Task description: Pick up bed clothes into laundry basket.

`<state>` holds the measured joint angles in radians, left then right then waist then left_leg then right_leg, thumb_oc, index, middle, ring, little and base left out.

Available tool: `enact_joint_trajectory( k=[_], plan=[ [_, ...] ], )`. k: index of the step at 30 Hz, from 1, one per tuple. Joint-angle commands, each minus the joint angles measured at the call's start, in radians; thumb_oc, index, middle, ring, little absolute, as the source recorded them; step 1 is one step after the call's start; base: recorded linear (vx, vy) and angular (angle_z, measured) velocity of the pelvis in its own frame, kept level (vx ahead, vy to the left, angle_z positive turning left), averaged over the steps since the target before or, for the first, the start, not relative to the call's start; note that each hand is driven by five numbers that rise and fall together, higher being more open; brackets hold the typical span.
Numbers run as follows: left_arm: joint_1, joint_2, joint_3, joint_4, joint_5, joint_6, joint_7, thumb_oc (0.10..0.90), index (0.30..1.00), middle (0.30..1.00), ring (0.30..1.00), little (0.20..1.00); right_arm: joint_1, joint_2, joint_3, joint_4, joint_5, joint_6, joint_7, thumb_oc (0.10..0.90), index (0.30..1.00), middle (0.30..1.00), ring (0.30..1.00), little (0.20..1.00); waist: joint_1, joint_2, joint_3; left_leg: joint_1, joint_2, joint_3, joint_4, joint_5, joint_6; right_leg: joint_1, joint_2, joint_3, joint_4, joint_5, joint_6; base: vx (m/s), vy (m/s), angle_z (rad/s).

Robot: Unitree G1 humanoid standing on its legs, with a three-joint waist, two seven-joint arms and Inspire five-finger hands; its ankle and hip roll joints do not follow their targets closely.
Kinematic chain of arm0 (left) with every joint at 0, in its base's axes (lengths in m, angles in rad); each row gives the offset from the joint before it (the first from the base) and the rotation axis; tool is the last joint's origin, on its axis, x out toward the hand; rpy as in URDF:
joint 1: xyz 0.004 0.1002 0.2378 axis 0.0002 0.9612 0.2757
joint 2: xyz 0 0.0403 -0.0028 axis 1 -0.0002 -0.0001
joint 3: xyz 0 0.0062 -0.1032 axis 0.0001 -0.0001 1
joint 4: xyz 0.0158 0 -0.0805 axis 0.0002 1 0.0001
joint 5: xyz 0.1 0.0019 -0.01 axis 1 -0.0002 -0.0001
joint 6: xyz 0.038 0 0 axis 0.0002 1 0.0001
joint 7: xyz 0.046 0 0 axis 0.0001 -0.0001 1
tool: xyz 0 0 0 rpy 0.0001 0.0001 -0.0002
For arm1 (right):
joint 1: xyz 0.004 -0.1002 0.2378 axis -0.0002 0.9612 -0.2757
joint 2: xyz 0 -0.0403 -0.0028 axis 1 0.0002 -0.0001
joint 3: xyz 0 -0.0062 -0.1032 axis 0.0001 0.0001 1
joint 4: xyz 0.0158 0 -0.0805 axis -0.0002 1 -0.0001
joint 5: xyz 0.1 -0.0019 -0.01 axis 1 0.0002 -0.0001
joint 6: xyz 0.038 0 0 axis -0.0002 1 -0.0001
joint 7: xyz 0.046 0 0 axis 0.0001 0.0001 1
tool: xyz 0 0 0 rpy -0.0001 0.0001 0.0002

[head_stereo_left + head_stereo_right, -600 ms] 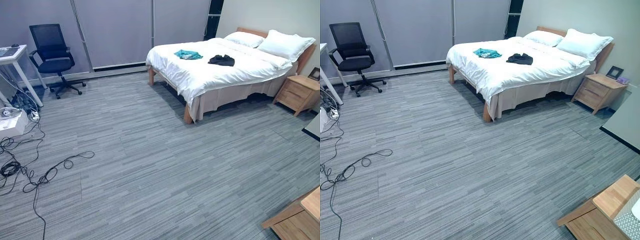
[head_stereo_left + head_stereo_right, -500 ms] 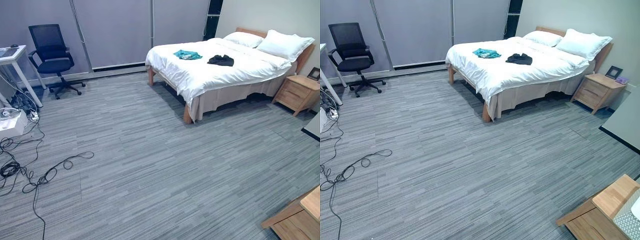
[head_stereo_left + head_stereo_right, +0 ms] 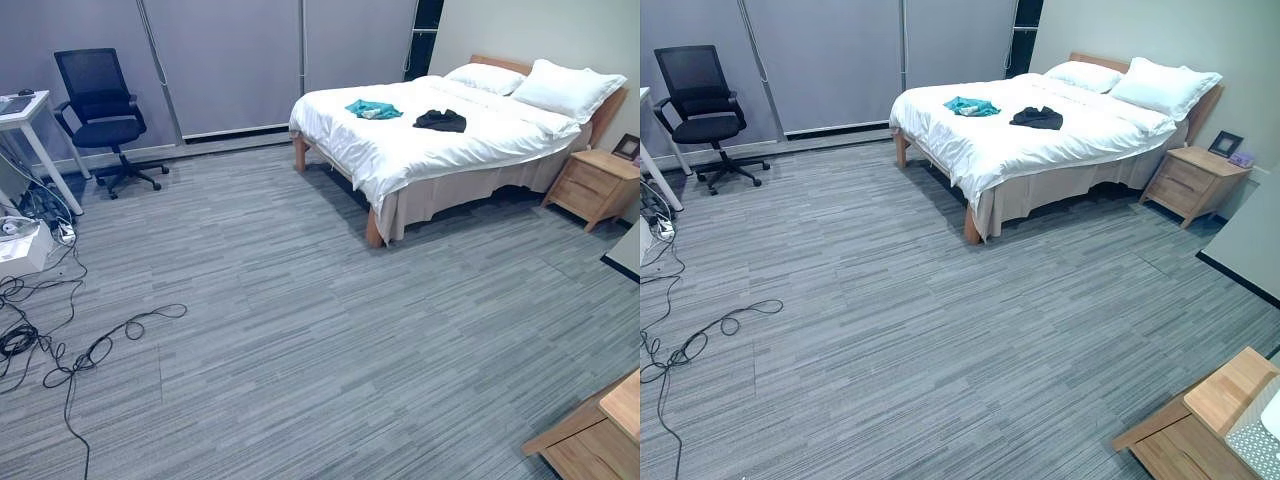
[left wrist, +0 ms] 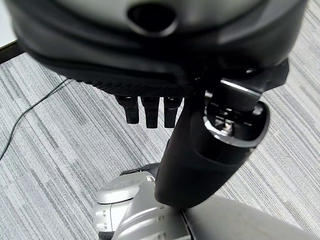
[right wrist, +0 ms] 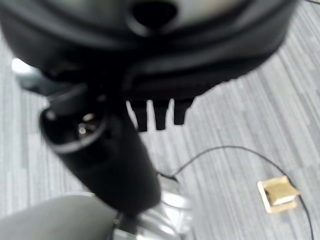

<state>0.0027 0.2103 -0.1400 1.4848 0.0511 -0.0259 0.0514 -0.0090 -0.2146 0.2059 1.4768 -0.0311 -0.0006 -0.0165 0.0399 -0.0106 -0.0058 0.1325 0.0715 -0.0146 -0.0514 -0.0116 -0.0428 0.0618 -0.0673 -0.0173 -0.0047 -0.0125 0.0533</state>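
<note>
on the white bed at the far right of the room lie two crumpled garments — a teal garment nearer the foot end and a black garment just beyond it toward the pillows, the two apart, neither spread flat. left hand in its wrist view hangs over grey carpet, fingers straight, relaxed, holding nothing. right hand likewise — fingers extended, empty, above carpet with a small tan patch. black office chair stands by the far wall, wooden nightstand beside the bed.
</note>
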Motion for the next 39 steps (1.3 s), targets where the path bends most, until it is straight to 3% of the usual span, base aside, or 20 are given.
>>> enact_joint_trajectory(
  k=[1,16,23,26,30,32,33,39],
  plan=[
    [-0.037,-0.061,0.028,0.064,0.032,-0.011,-0.035,0.800,0.900,0.900,0.900,0.900,-0.051,0.035,-0.005,0.062,0.018,-0.020,0.015,0.800,0.900,0.900,0.900,0.900,0.002,-0.041,0.007,-0.038,-0.120,-0.011,-0.036,0.033,0.048,0.036,0.054,-0.053,-0.083,0.062,-0.022,0.00,0.000,0.00],
    [-0.040,-0.062,0.022,0.062,0.034,-0.014,-0.036,0.800,0.900,0.900,0.900,0.900,-0.052,0.031,-0.009,0.067,0.021,-0.020,0.016,0.800,0.900,0.900,0.900,0.900,0.000,-0.040,0.011,-0.036,-0.121,-0.010,-0.036,0.033,0.049,0.034,0.050,-0.051,-0.083,0.066,-0.021,0.00,0.000,0.00],
    [-0.105,-0.014,0.038,0.031,-0.037,-0.024,-0.045,0.800,0.900,0.900,0.900,0.900,-0.132,-0.038,-0.080,0.006,0.170,-0.046,-0.003,0.800,0.900,0.900,0.900,0.900,-0.005,-0.038,-0.003,-0.033,-0.119,0.000,-0.036,0.029,0.045,0.035,0.051,-0.045,-0.083,0.066,-0.016,0.00,0.004,-0.01],
    [-0.180,0.039,0.023,-0.136,-0.102,-0.049,-0.019,0.800,0.900,0.900,0.900,0.900,-0.189,-0.088,-0.080,-0.187,0.231,-0.079,-0.047,0.800,0.900,0.900,0.900,0.900,-0.010,-0.035,0.001,-0.035,-0.118,0.004,-0.036,0.032,0.044,0.030,0.051,-0.036,-0.083,0.072,-0.013,-0.02,0.016,-0.08],
    [-0.200,0.080,0.030,-0.419,-0.183,-0.073,0.024,0.800,0.900,0.900,0.900,0.900,-0.183,-0.139,-0.075,-0.596,0.199,-0.097,-0.103,0.800,0.900,0.900,0.900,0.900,-0.017,-0.033,0.014,-0.039,-0.118,0.009,-0.036,0.037,0.043,0.023,0.051,-0.031,-0.083,0.079,-0.012,-0.03,0.010,-0.05],
    [-0.195,0.085,0.032,-0.484,-0.201,-0.079,0.026,0.800,0.900,0.900,0.900,0.900,-0.177,-0.147,-0.077,-0.666,0.182,-0.096,-0.102,0.800,0.900,0.900,0.900,0.900,-0.017,-0.033,0.016,-0.039,-0.119,0.009,-0.036,0.038,0.043,0.023,0.051,-0.032,-0.083,0.080,-0.011,0.00,0.000,0.00],
    [-0.169,0.091,0.038,-0.644,-0.248,-0.092,0.026,0.800,0.900,0.900,0.900,0.900,-0.157,-0.158,-0.086,-0.810,0.176,-0.105,-0.103,0.800,0.900,0.900,0.900,0.900,-0.018,-0.033,0.022,-0.041,-0.120,0.008,-0.036,0.039,0.044,0.022,0.049,-0.034,-0.083,0.082,-0.011,0.00,0.000,0.00],
    [-0.088,0.083,0.038,-0.855,-0.331,-0.110,-0.001,0.800,0.900,0.900,0.900,0.900,-0.107,-0.159,-0.060,-1.007,0.170,-0.130,-0.044,0.800,0.900,0.900,0.900,0.900,-0.014,-0.034,0.038,-0.041,-0.124,0.003,-0.036,0.040,0.048,0.021,0.048,-0.036,-0.083,0.080,-0.010,0.00,0.000,0.00]
  ],
)
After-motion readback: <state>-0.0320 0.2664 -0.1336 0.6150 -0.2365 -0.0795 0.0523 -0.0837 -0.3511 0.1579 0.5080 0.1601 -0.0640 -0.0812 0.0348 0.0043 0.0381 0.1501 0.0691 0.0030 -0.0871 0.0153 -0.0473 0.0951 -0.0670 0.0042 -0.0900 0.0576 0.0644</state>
